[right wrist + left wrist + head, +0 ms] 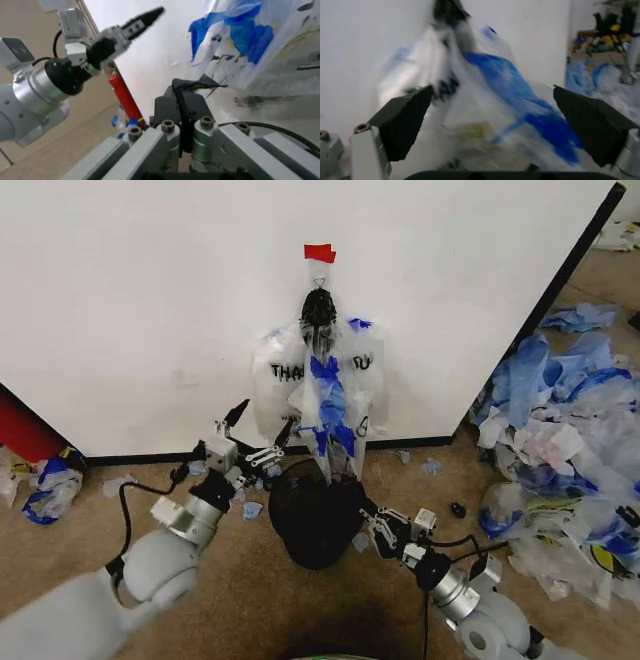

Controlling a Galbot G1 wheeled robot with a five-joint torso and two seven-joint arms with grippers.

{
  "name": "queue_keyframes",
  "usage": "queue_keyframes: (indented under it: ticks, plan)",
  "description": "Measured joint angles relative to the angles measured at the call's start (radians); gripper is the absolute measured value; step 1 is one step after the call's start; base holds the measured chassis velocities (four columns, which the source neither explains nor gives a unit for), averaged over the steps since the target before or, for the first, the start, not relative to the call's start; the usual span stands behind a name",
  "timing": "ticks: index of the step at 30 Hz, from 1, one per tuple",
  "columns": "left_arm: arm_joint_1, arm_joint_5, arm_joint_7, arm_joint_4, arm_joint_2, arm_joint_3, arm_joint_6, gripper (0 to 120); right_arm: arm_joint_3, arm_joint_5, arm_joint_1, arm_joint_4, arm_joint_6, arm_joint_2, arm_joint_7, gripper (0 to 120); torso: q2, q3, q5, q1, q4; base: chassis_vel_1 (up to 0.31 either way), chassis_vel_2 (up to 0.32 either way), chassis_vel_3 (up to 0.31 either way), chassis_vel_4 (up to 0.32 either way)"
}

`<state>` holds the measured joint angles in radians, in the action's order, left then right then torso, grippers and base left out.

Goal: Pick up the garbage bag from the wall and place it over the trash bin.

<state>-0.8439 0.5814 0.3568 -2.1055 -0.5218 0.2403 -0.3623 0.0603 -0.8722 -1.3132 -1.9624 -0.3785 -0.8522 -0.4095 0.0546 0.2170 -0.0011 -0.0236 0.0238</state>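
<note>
I'm looking down at a brown carpeted floor (240,580). A large white panel (150,280) stands on it, with a black edge strip (575,255) running diagonally down its right side and a black base strip along the bottom. At the panel's left end I see a red object (25,430) on the floor. A heap of blue-and-white plastic bags (560,440) covers the floor to the right, with small scraps (432,468) scattered along the panel's base.

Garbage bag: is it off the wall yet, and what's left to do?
Not yet. The garbage bag hangs on the wall below the red tape. In hand: the left gripper is open facing it; the right gripper is shut beside the trash bin. Left: grasping, unhooking, covering the bin.
</note>
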Motion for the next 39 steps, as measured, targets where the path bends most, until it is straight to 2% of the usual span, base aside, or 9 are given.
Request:
queue_keyframes:
  ticks: [3,4,13,17,20,25,35,39]
  plan:
    - [0.075,-0.001,0.006,0.012,0.006,0.133,0.003,97,-0.04,0.033,0.037,0.025,-0.008,-0.022,-0.005,0,0.0,0.0,-0.0003,0.0,-0.0001,0.0,0.0,0.0,0.0]
    - [0.083,-0.002,0.007,0.015,0.001,0.152,0.003,97,-0.051,0.041,0.049,0.033,-0.01,-0.027,-0.006,0,0.0,0.0,-0.0001,0.0,-0.0003,0.0,0.0,0.0,0.0]
    - [0.19,-0.077,0.057,0.063,-0.036,0.201,0.048,96,-0.107,0.05,0.083,0.051,-0.011,-0.049,-0.004,0,0.0,0.0,-0.0002,0.0,-0.0001,0.0,0.0,0.0,0.0]
    - [0.305,-0.073,0.107,0.052,-0.016,0.243,0.113,95,-0.123,0.061,0.092,0.064,-0.01,-0.061,0.0,0,0.0,0.0,0.0002,0.0,0.0,0.0,0.0,0.0,0.0]
    - [0.347,-0.087,0.14,0.044,-0.008,0.278,0.146,95,-0.126,0.064,0.098,0.069,-0.009,-0.068,0.005,0,0.0,0.0,0.0002,0.0,-0.0002,0.0,0.0,0.0,0.0]
    - [0.419,-0.108,0.243,-0.009,-0.014,0.377,0.299,97,-0.135,0.071,0.108,0.077,-0.005,-0.084,0.018,0,0.0,0.0,-0.0004,0.0,-0.0007,0.0,0.0,0.0,0.0]
    - [0.634,0.061,0.342,-0.11,-0.071,0.434,0.461,100,-0.133,0.076,0.109,0.099,-0.005,-0.106,0.025,0,0.0,0.0,0.0001,0.0,-0.0001,0.0,0.0,0.0,0.0]
    - [0.715,0.21,0.386,-0.204,-0.091,0.495,0.609,100,-0.134,0.074,0.119,0.106,-0.004,-0.11,0.038,0,0.0,0.0,0.0004,0.0,-0.0006,0.0,0.0,0.0,0.0]
